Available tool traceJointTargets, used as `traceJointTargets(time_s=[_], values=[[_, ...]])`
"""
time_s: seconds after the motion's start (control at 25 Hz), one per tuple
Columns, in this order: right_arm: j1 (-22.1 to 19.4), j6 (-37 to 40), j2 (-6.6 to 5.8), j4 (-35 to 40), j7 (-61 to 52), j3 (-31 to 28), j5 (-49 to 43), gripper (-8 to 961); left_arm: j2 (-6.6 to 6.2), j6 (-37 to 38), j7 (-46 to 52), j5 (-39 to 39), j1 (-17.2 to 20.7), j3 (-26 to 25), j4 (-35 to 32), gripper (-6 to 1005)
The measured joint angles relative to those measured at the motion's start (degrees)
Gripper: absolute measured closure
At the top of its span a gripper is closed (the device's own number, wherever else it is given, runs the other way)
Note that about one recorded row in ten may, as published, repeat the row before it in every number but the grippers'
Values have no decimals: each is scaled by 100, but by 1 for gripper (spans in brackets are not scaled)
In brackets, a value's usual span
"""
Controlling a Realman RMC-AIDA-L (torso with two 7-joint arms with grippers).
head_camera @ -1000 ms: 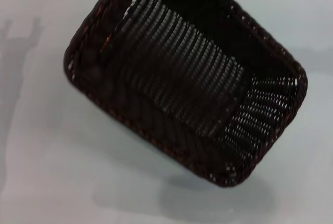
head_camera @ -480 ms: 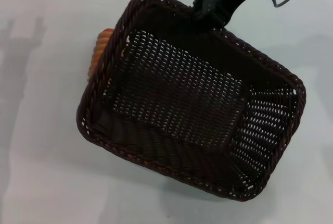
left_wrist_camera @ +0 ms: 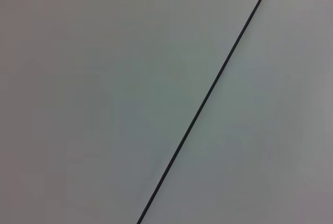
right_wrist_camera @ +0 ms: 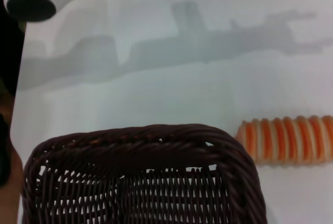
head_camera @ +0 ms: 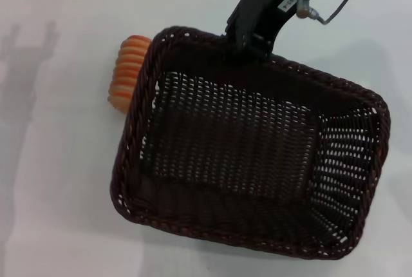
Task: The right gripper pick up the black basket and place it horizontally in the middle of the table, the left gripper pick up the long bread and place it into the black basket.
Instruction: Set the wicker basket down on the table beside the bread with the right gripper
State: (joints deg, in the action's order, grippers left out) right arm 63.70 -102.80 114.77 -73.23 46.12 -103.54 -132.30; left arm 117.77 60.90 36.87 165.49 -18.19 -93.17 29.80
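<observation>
Since a second ago: black basket [head_camera: 251,154] swung flatter, long bread [head_camera: 127,79] uncovered beside its left rim on the table [head_camera: 58,180].

Head view: right gripper [head_camera: 252,40] clamped on far rim; worth squaring before lowering.

Right wrist view: bread just clear of rim.

Left wrist view: no left gripper visible.
</observation>
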Motion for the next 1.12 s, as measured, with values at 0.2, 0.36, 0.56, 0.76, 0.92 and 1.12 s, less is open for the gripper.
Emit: traceJointTargets(time_s=[0.2, 0.36, 0.56, 0.76, 0.92, 1.12], values=[[52, -18, 14, 47, 26, 170, -138, 784, 7, 0, -6, -2, 0, 0, 0, 137], [100, 46, 82, 102, 85, 235, -386, 785, 9, 0, -23, -24, 0, 0, 0, 137], [172, 209, 133, 231, 165, 284, -552, 781, 9, -12, -36, -30, -54, 0, -1, 138], [249, 422, 227, 400, 171, 669, -763, 781, 17, -12, -35, -29, -68, 0, -1, 138], [273, 639, 301, 491, 155, 977, -950, 757, 26, 6, -37, -27, -70, 3, -1, 138], [333, 944, 333, 536, 123, 1018, -988, 690, 26, 13, -37, -26, -71, 14, -2, 137]])
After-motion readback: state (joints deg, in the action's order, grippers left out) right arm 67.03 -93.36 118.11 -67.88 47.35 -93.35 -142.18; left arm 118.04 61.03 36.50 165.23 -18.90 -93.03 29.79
